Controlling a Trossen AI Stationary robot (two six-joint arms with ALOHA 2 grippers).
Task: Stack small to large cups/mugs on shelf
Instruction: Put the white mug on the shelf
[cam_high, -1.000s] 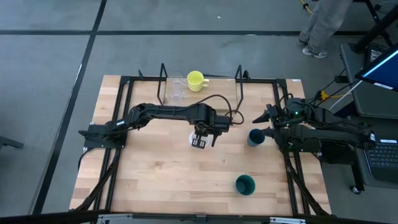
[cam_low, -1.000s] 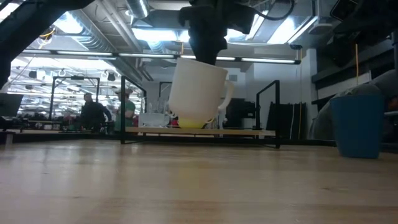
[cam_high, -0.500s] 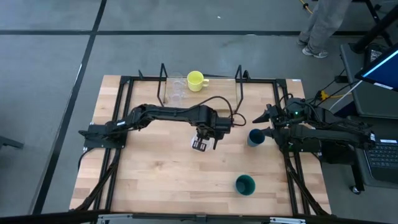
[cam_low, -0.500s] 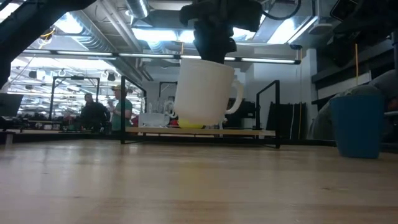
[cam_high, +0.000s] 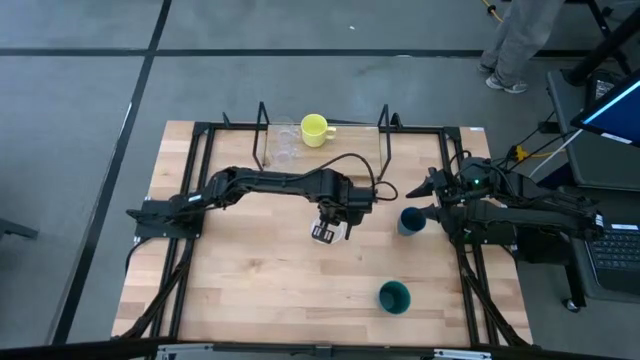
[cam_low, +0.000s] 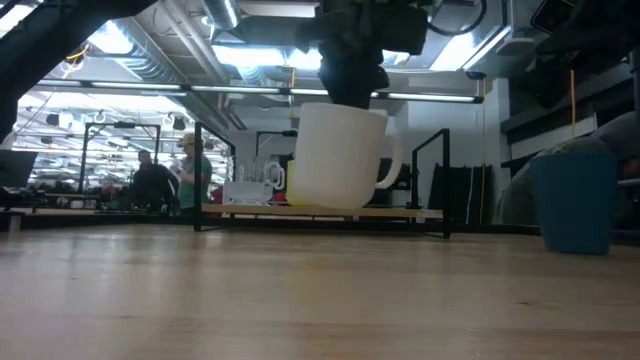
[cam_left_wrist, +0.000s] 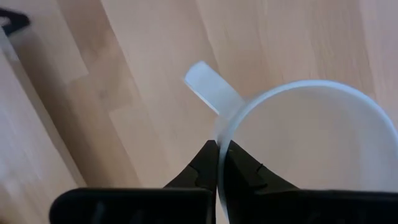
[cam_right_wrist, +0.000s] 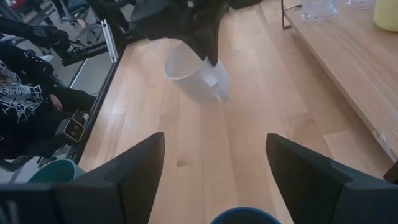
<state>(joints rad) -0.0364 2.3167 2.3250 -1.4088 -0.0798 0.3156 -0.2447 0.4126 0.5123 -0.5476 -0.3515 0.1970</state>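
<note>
My left gripper (cam_high: 325, 231) is shut on a white mug (cam_low: 340, 155) above the middle of the table; the mug also shows in the right wrist view (cam_right_wrist: 193, 81). My right gripper (cam_right_wrist: 214, 180) is open and empty at the table's right side, just beside a dark blue cup (cam_high: 410, 221) standing on the table. A dark green cup (cam_high: 394, 296) stands near the front right. A yellow mug (cam_high: 315, 129) and clear glass cups (cam_high: 285, 142) stand on the shelf (cam_high: 350, 140) at the far edge. My left gripper pinches the white mug's rim (cam_left_wrist: 219, 140) right beside the handle (cam_left_wrist: 208, 90), one finger inside the mug and one outside. The fingers come from above, pointing down. The mug hangs almost upright below them, mouth up, clear of the table.
The shelf's black wire uprights (cam_high: 262, 135) (cam_high: 384, 135) stand at its ends. Black frame rails (cam_high: 200, 200) run along the table's sides. A seated person (cam_right_wrist: 25, 93) is beyond the table edge; another person (cam_high: 520, 40) stands at the far right.
My left gripper has carried the white mug toward the table's right edge and a little toward its near edge. The mug, tilted a second ago, now hangs almost upright and stays clear of the table.
</note>
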